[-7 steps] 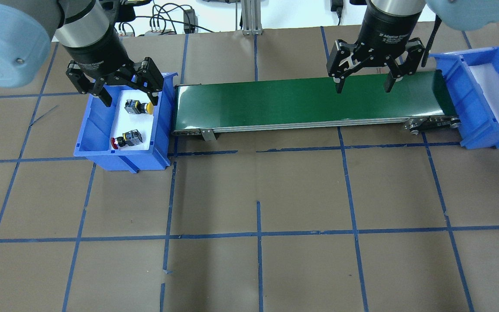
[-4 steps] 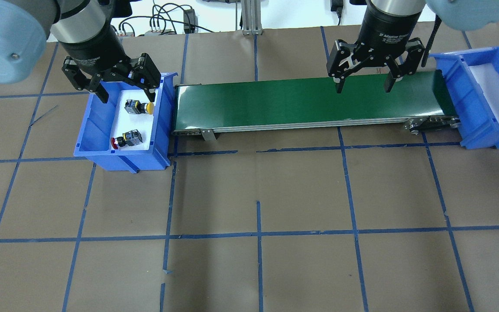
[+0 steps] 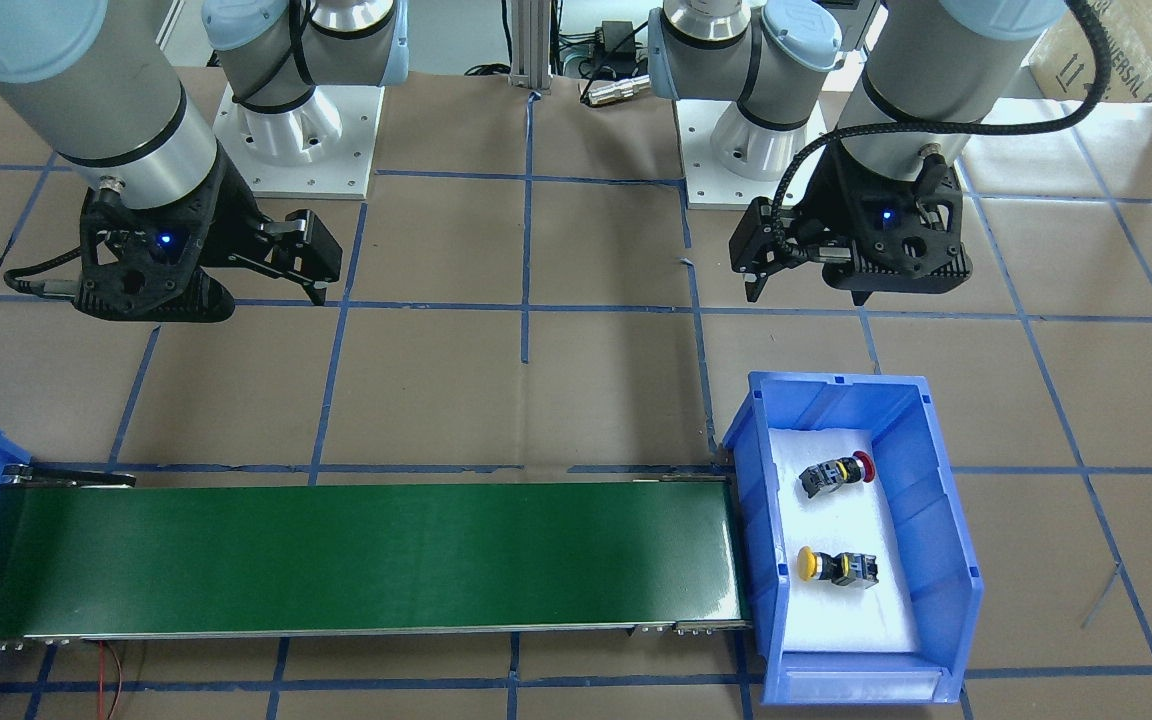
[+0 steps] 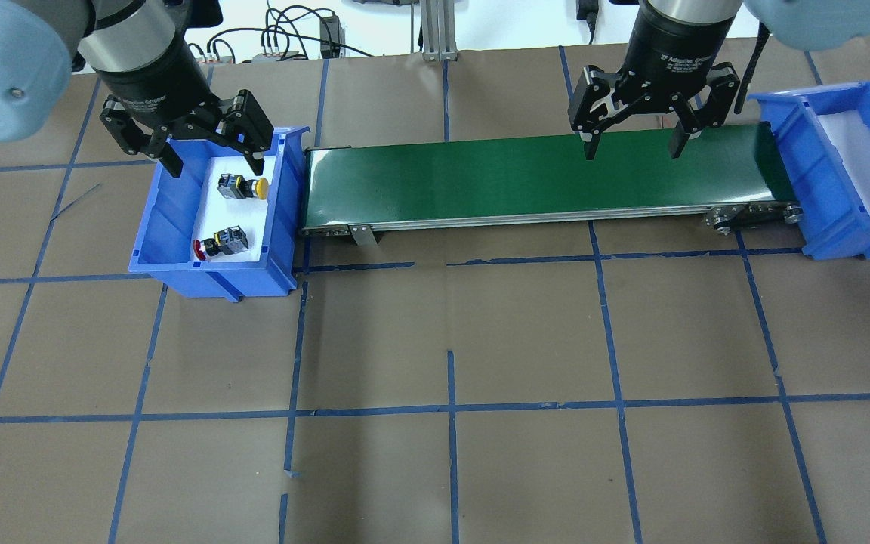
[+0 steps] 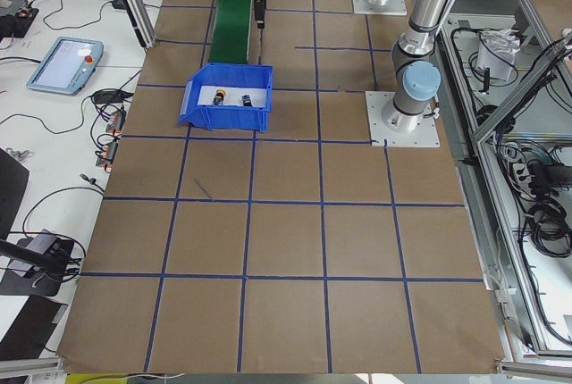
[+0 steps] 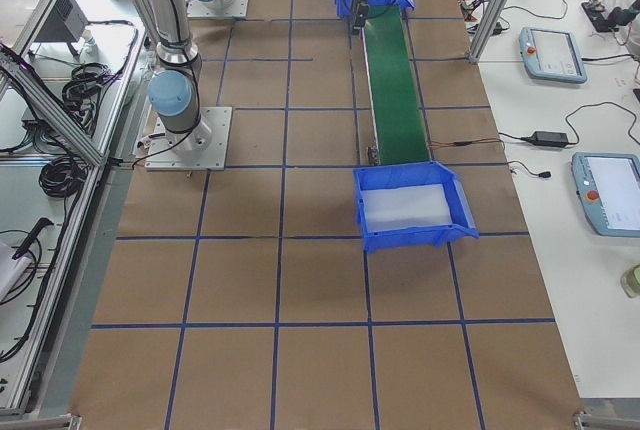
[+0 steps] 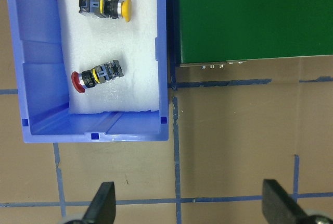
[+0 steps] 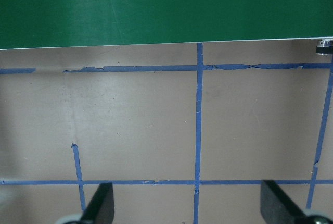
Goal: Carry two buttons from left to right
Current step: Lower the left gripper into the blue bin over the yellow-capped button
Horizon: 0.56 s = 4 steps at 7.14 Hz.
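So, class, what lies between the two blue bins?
A green conveyor belt runs from the left bin to the right bin, clearest in the overhead view.

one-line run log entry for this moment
left hand: open, empty | right hand: open, empty | red button, yellow button: lying in left bin | grasp: not begun

Silver tubular arms (image 3: 126, 110) with pale-blue joint caps (image 3: 801, 25) — black, white-lettered left gripper (image 4: 216, 168) and right gripper (image 4: 633, 154); braided black cable (image 3: 996, 127).
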Tool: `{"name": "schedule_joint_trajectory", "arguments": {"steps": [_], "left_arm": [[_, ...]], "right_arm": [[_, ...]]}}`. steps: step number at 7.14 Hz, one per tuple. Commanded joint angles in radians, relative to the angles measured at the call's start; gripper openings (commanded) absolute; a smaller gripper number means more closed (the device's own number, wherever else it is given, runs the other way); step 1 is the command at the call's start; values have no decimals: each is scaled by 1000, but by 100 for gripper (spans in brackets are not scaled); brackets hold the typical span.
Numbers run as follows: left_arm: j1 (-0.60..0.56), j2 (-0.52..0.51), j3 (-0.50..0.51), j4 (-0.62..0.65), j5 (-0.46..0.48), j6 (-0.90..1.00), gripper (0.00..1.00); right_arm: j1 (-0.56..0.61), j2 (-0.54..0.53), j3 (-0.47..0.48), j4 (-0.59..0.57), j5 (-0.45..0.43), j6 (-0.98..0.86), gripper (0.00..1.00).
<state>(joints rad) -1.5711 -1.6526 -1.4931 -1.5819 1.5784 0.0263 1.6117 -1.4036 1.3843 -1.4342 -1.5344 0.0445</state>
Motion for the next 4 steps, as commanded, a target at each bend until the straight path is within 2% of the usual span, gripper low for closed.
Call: {"name": "schedule_joint_trajectory", "arguments": {"steps": [1,4], "left_arm": [[11,-6,4,5,5,36,100],[11,-19,4,7,35,178,100]], "right_arm": [[-1,0,-1,1,-1,0,100],[-1,0,1,0,0,0,100]]}}
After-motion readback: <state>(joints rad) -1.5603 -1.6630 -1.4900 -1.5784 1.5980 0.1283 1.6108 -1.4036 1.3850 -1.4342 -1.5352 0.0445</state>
